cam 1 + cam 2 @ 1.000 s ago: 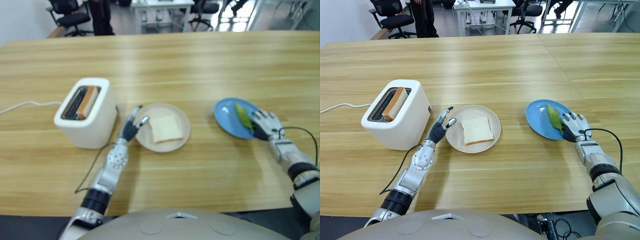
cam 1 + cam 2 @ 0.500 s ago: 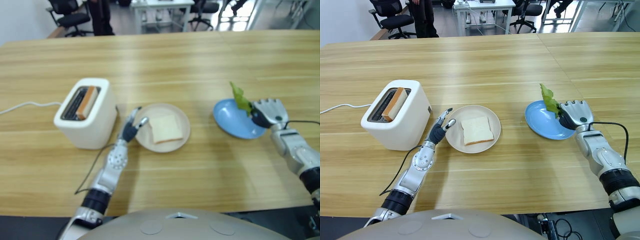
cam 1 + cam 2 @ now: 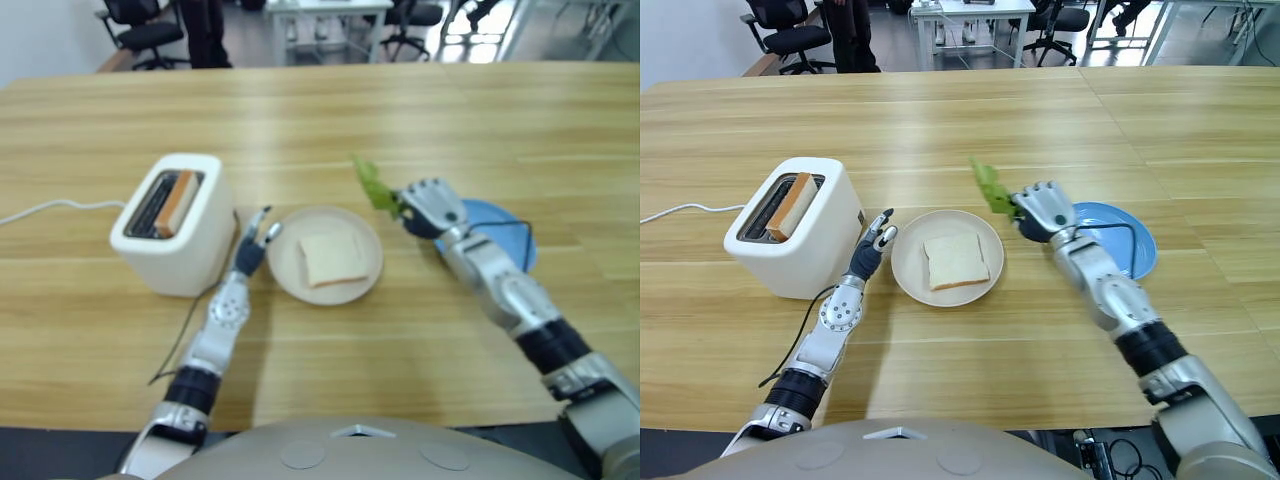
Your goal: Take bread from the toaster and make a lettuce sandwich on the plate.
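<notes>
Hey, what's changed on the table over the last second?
The right hand lifted the lettuce off the blue plate and carried it left, toward the beige plate. The left hand, toaster, toaster slice and plated slice stayed put.

text: none could be read anywhere in the scene.
toaster (image 3: 790, 262): its white casing was plain, with no legible mark.
plate (image 3: 904, 266): its cream rim carried no print.
blue plate (image 3: 1141, 250): its surface was plain.
counter (image 3: 1040, 120): it showed wood grain alone, with no label or number.
</notes>
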{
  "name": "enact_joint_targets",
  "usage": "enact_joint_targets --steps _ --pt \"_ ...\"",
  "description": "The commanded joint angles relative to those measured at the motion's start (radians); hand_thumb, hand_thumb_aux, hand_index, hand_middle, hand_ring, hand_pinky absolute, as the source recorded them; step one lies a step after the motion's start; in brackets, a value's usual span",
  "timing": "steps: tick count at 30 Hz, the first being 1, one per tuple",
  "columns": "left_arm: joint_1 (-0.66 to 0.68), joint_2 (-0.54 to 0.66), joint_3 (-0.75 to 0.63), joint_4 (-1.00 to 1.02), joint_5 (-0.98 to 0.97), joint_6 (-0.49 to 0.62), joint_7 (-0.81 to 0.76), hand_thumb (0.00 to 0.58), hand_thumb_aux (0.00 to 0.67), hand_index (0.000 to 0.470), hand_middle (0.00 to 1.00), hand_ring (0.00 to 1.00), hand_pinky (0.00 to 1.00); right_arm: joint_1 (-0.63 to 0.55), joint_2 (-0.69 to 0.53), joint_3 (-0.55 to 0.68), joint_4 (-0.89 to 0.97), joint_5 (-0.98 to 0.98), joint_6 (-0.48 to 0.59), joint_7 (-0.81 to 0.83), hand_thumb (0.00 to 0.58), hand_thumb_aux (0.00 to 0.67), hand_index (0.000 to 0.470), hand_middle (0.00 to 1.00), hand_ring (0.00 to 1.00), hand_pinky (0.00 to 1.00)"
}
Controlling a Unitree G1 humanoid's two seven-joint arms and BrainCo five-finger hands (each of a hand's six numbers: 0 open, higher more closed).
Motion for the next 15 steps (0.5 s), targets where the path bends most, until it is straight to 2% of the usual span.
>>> enact_joint_targets --steps 1,6,15 --pt "-0.008 -0.004 0.007 0.024 -0.017 -0.001 -0.009 0.000 0.000 0.000 0.00 0.00 0.00 0.007 0.048 0.078 0.075 -0.046 -0.022 0.021 0.580 0.670 0.460 1.00 1.00 1.00" --pt "-0.005 -0.006 0.009 0.021 -0.019 0.000 -0.009 0.000 0.000 0.000 0.00 0.00 0.00 0.031 0.073 0.134 0.114 -0.076 -0.035 0.032 0.580 0.670 0.460 1.00 1.00 1.00" --pt "0.001 -0.012 0.001 0.013 -0.011 0.004 -0.009 0.000 0.000 0.000 0.00 0.00 0.00 0.112 0.025 0.111 0.000 -0.113 -0.011 0.075 0.580 0.670 0.460 1.00 1.00 1.00"
